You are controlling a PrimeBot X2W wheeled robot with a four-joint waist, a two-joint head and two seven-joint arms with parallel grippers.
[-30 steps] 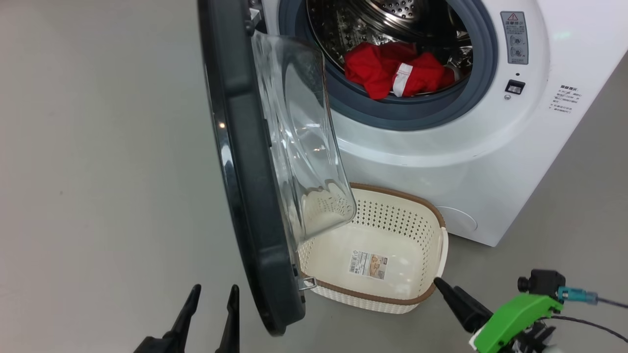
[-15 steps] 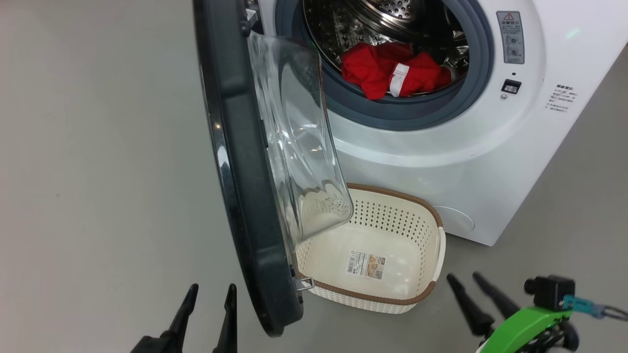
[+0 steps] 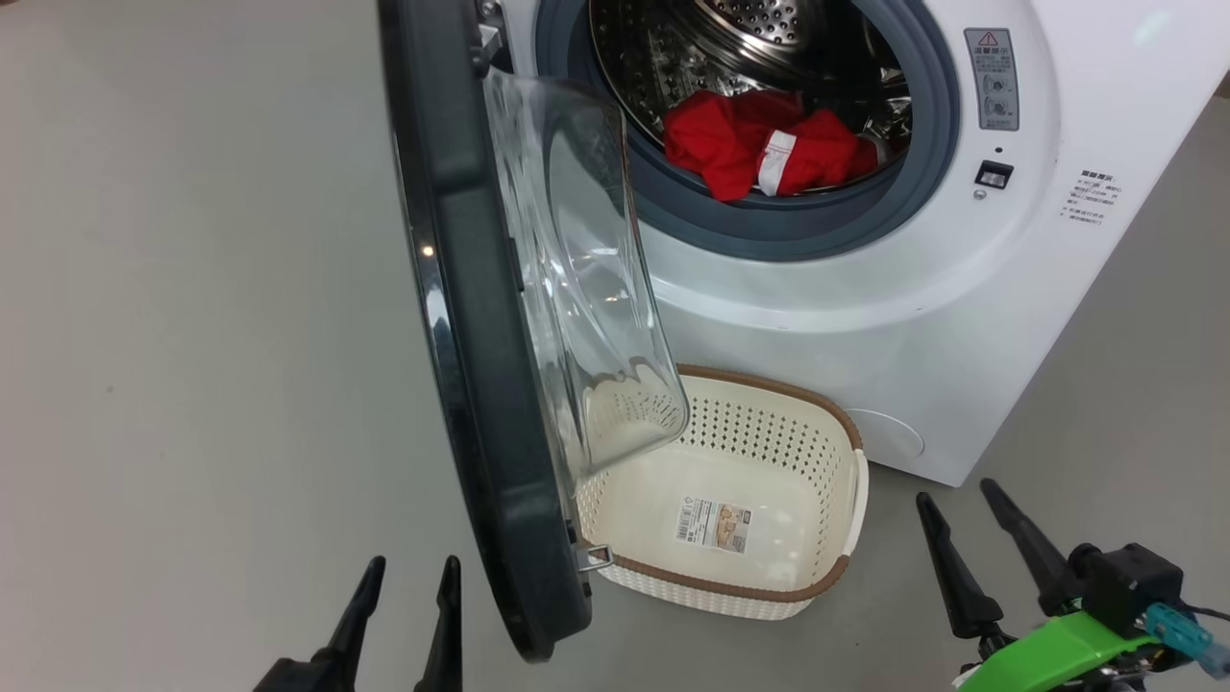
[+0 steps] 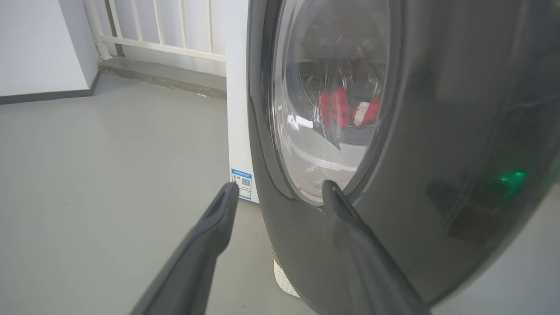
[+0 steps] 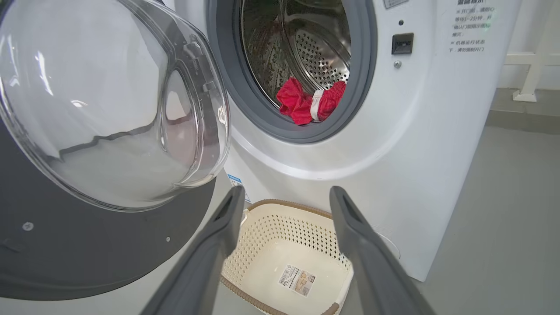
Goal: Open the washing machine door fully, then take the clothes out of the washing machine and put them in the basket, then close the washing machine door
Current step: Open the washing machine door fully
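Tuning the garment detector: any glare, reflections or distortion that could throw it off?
Head view: sharp, even light; small highlight on the washing machine door rim, its glass warps the basket wall behind. Left wrist view: the clothes look dim and distorted through the glass; green glint on the gloss. Right wrist view: wide-angle bowing, bright reflections on the glass.

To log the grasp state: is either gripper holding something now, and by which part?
Nothing is held. The left gripper and the right gripper are both open and empty.
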